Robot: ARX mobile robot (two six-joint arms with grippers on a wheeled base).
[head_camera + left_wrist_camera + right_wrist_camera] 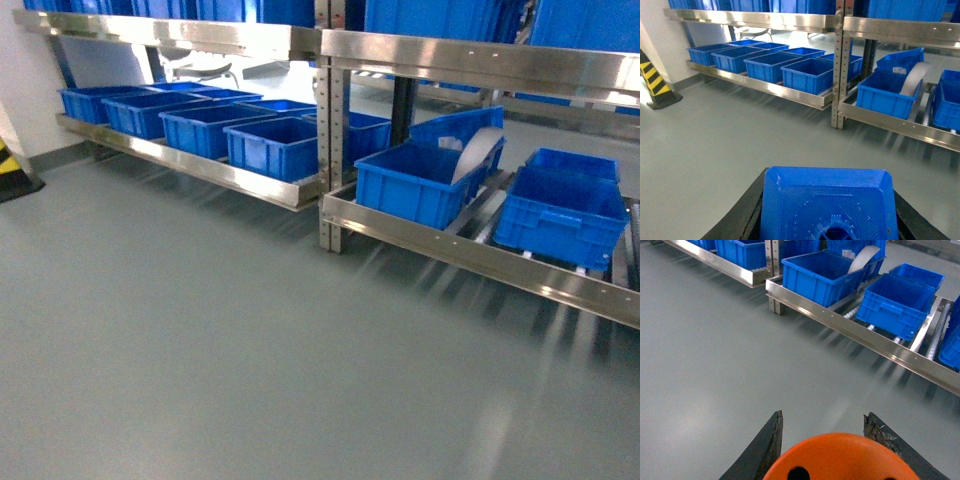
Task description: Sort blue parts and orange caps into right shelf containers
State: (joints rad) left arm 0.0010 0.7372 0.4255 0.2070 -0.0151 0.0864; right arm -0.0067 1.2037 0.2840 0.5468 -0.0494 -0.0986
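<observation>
Both grippers loaded, shelf not yet reached.
Left gripper (827,220) clamps a blue part (829,205); right gripper (822,450) clamps an orange cap (840,457). Risk: the right shelf containers (425,185) sit close together, so misaligned release lands in wrong crate.

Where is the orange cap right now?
The orange cap sits at the bottom middle of the right wrist view, held in the right gripper above the grey floor, with the blue crates on the shelf ahead.
</observation>
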